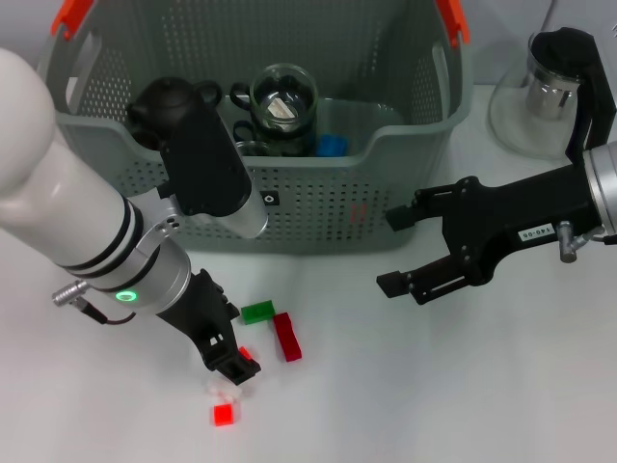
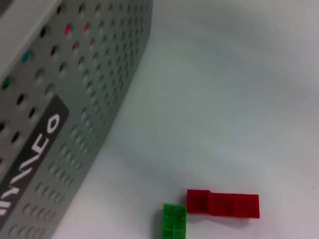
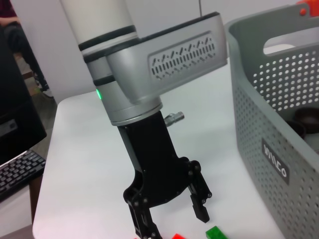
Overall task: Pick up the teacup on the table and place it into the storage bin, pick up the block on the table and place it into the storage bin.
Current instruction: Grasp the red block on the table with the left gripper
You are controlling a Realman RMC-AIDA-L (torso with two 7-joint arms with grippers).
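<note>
Now the left gripper (image 1: 234, 371), fingers spread wide, hangs low over a small red block (image 1: 224, 414) near the table's (image 1: 434, 405) front edge, ready to straddle it; the right gripper (image 1: 397, 251) idles agape beside the storage bin (image 1: 318, 203).

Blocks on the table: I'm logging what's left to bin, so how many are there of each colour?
Green block: 1
Long dark-red block: 1
Small bright-red blocks: 2, one in front of the left gripper, one partly hidden beside it
Total: 4
</note>
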